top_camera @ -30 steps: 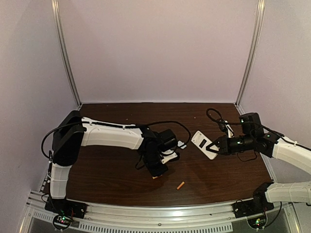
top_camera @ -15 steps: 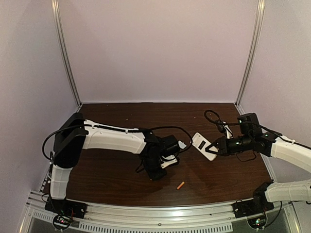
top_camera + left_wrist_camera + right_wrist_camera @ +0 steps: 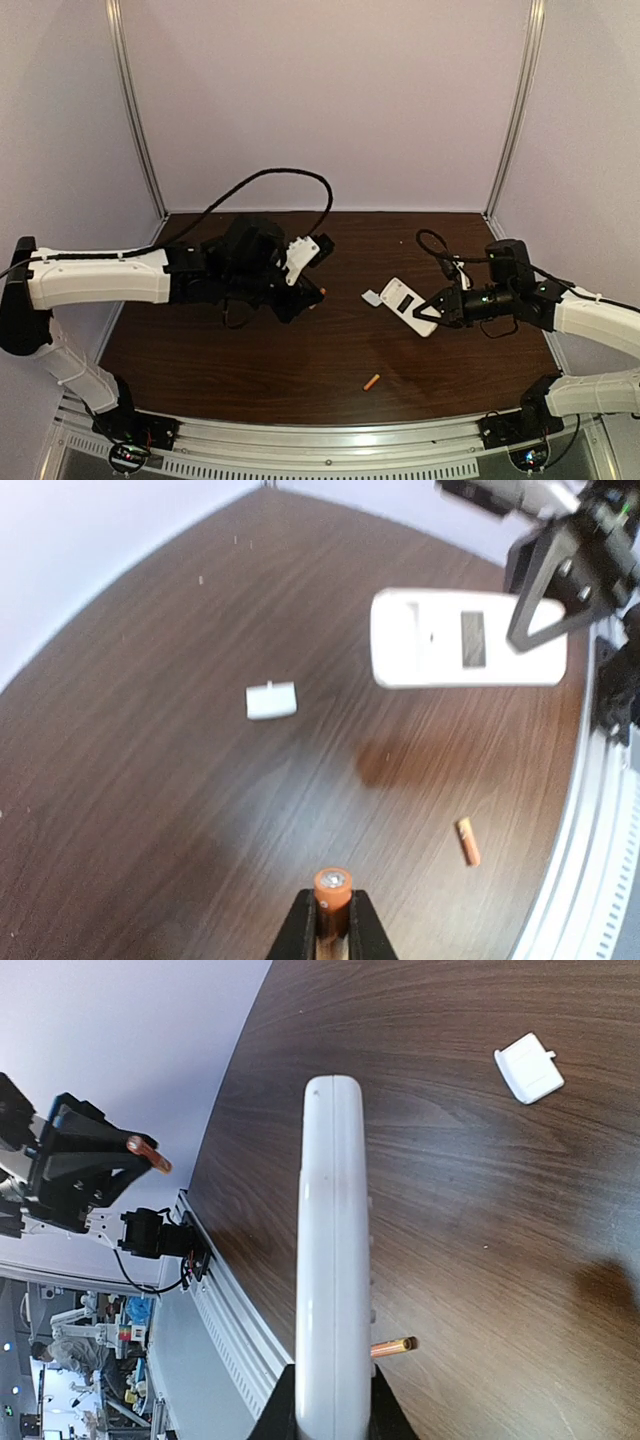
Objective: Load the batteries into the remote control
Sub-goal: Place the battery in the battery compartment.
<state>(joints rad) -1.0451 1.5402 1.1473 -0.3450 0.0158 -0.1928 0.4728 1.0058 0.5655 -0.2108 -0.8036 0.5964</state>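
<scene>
Lifted above the table, my left gripper [image 3: 333, 908] is shut on one orange battery [image 3: 333, 892], whose end pokes out past the fingertips; from above that battery [image 3: 321, 292] shows at table centre. A second battery [image 3: 371, 382] lies loose near the front edge. My right gripper [image 3: 335, 1400] is shut on the white remote control [image 3: 335, 1250], held off the table and edge-on in the right wrist view. In the left wrist view the remote control [image 3: 450, 640] turns its plain white back and dark slot toward the held battery, about a hand's width away.
A small white square cover piece [image 3: 372, 297] lies on the dark wooden table [image 3: 250, 360] just left of the remote. Metal rail [image 3: 330, 445] runs along the front edge. Purple walls close in the back and sides, and a black cable [image 3: 290, 180] loops above the left arm.
My left arm has lifted from low over the table and swung back and left, carrying the battery up. The right arm has brought the remote slightly left and nearer.
</scene>
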